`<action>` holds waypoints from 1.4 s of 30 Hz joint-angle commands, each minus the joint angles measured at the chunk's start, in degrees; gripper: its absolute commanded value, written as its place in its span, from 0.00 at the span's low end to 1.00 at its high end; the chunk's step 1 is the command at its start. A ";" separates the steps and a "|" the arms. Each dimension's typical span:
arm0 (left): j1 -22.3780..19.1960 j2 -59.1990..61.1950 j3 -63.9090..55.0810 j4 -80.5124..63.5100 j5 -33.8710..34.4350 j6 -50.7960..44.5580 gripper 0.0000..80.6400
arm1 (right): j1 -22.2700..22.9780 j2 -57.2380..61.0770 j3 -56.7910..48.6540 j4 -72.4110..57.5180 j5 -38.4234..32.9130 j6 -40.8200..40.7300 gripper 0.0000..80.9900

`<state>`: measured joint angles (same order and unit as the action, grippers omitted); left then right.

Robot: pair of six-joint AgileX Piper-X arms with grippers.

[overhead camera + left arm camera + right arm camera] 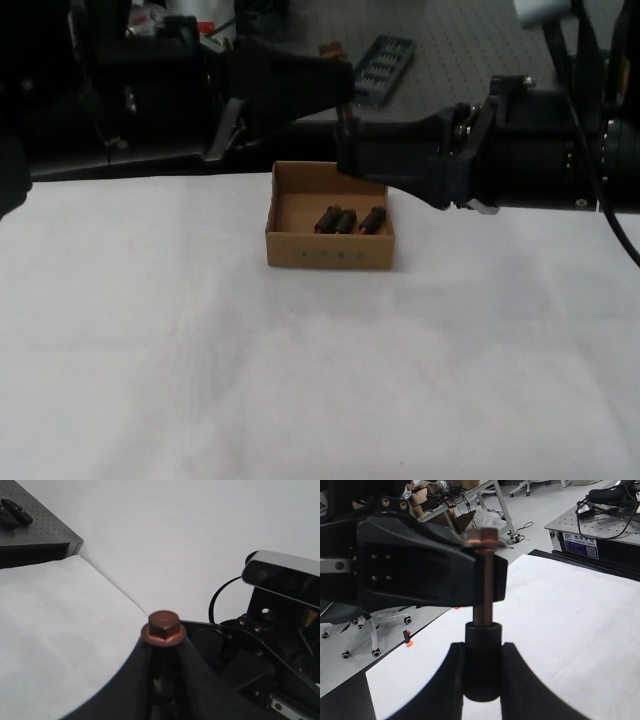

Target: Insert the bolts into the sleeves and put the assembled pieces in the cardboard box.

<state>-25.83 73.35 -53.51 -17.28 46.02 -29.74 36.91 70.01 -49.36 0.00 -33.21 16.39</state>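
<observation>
Two robot arms meet in the air just above an open cardboard box (330, 256) that sits on a white-covered worktop (300, 390). The left hand (163, 662) is clamped on the shank of a copper bolt (162, 627), held upright with its hexagonal head on top. The right hand (482, 652) is clamped on a black sleeve (482, 662) directly beneath it, and the bolt's lower end meets the sleeve's top opening. Three dark assembled pieces (350, 220) lie side by side inside the box.
</observation>
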 commanded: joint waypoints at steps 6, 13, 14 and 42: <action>-0.84 -0.63 -0.04 9.35 0.91 5.78 0.01 | -1.56 -0.06 -0.68 -2.07 5.58 0.74 0.02; -0.84 -0.63 -0.04 15.42 -5.33 4.89 0.01 | -1.56 -0.06 -0.68 -4.31 0.06 0.74 0.02; -0.84 -0.63 -0.04 15.59 -4.90 4.89 0.01 | -1.56 -0.06 -0.68 -4.19 -0.92 0.74 0.02; -0.84 -0.63 -2.30 15.95 4.25 6.70 0.01 | -1.56 -0.06 -1.13 2.66 -9.37 -3.24 0.02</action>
<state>-26.30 72.43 -55.53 -3.14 46.95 -25.09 35.90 70.83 -49.04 4.46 -42.11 14.10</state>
